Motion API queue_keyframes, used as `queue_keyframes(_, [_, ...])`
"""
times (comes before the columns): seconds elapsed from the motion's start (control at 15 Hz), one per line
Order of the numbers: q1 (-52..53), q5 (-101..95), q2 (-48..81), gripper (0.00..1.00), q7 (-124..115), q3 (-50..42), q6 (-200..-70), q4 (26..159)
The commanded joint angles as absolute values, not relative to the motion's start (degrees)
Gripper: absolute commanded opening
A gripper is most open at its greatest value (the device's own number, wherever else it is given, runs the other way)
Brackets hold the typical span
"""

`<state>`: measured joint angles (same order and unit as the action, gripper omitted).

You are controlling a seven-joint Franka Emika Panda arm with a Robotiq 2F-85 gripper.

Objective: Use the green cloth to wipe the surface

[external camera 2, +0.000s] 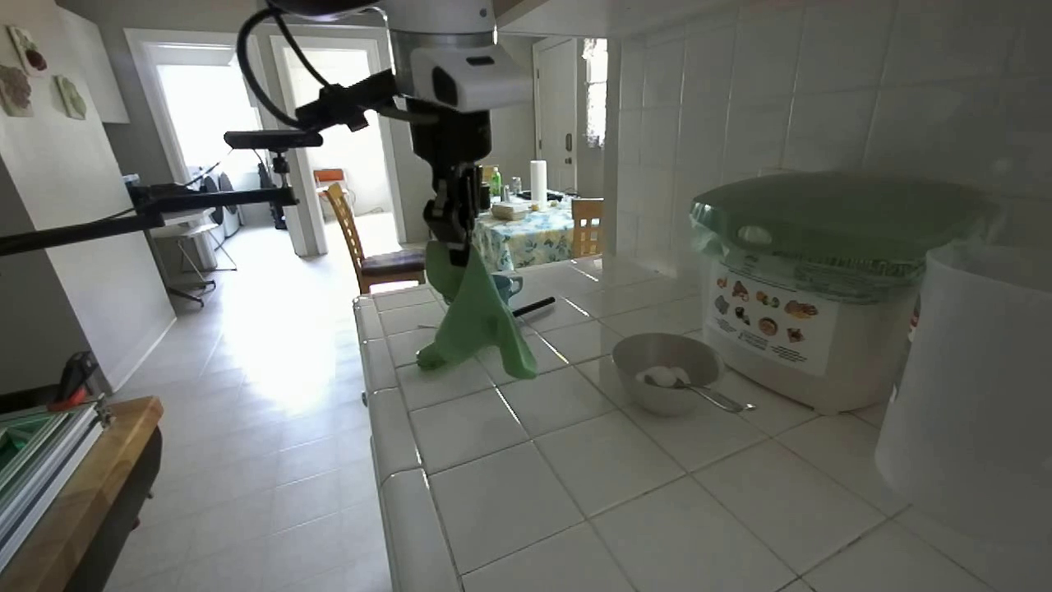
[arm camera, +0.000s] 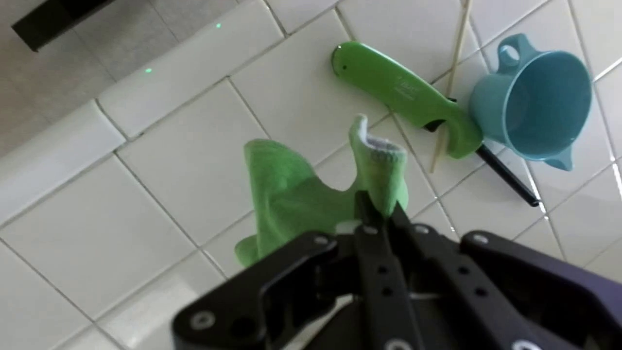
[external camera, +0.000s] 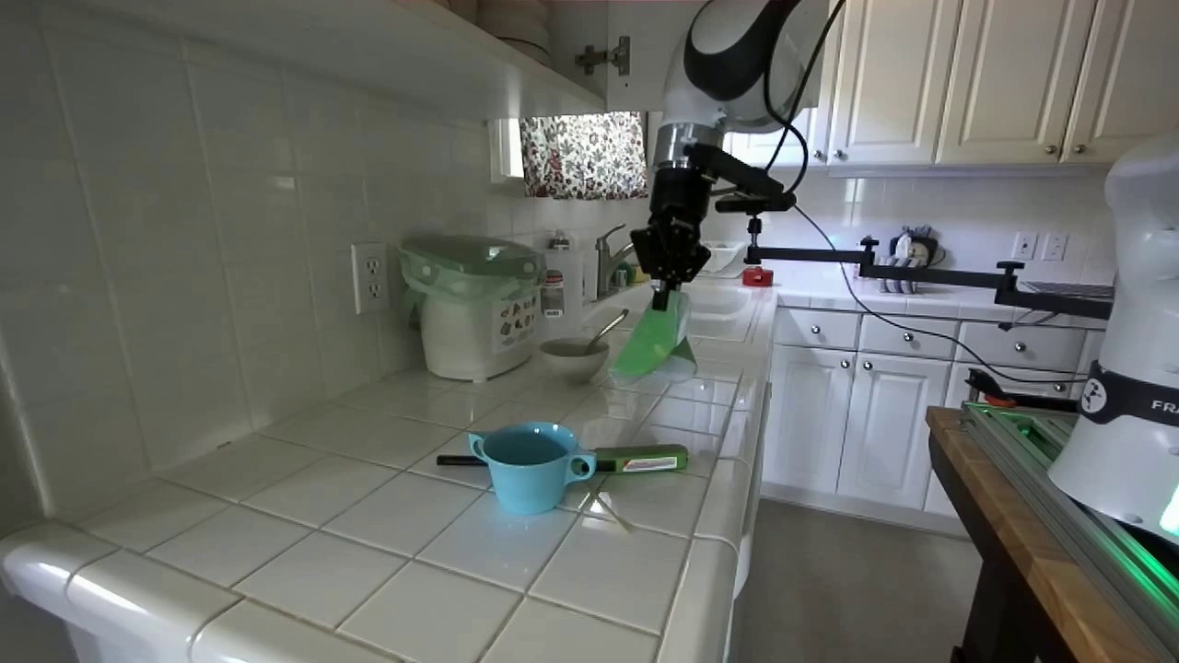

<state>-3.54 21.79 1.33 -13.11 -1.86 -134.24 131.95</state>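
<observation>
The green cloth (external camera: 652,343) hangs from my gripper (external camera: 661,296) over the white tiled counter (external camera: 405,543). In an exterior view the cloth (external camera 2: 477,316) drapes in two lower points below the gripper (external camera 2: 459,253). I cannot tell whether these points touch the counter (external camera 2: 526,501). In the wrist view the gripper (arm camera: 382,214) is shut on a folded part of the cloth (arm camera: 291,189), which spreads out to the left of the fingers. The counter tiles (arm camera: 160,209) show beneath it. The pinched part is hidden between the fingers.
A blue two-handled cup (external camera: 530,470), a green lighter (arm camera: 398,87) with a black nozzle and a thin stick (arm camera: 457,58) lie close together. A bowl (external camera 2: 667,374) with a spoon stands by a green-lidded bin (external camera 2: 781,321). A shelf (external camera: 368,55) overhangs the counter.
</observation>
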Motion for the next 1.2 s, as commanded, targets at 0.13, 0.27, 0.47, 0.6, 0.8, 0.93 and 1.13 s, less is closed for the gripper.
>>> queue_keyframes(0.13, [-1.46,19.78,7.55,0.01,-9.96,-0.61,-133.33,121.56])
queue_keyframes(0.27, [-0.80,18.36,10.93,0.01,-9.08,-0.02,-135.19,117.22])
queue_keyframes(0.47, [-0.89,18.43,16.19,0.01,-5.60,0.86,-136.57,110.45])
queue_keyframes(0.6, [-1.25,18.48,19.40,0.01,-2.20,1.67,-137.54,106.93])
queue_keyframes(0.8, [-2.72,20.64,23.78,0.01,4.47,3.67,-137.43,103.16])
queue_keyframes(0.93, [-3.95,21.55,27.09,0.01,7.07,4.78,-136.38,100.87])
queue_keyframes(1.13, [-5.77,21.56,31.43,0.01,9.10,5.83,-134.62,97.82])
